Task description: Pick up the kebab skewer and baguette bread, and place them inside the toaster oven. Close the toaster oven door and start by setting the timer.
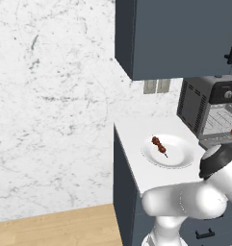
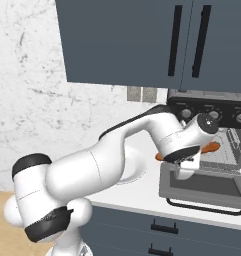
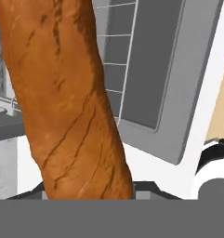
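Left base view: the kebab skewer (image 1: 159,145) lies on the white plate (image 1: 177,161) beside the toaster oven (image 1: 204,110). Right base view: the gripper (image 2: 184,167) hangs over the toaster oven door (image 2: 202,187), which lies open. Hand view: the baguette bread (image 3: 67,102) is clamped in the jaws

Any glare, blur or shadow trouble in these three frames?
Hand view: the baguette bread sits so close it looms large, its crust cracks still sharp. Left base view: flat even light, and the kebab skewer on the white plate is small but crisp. Right base view: no glare.
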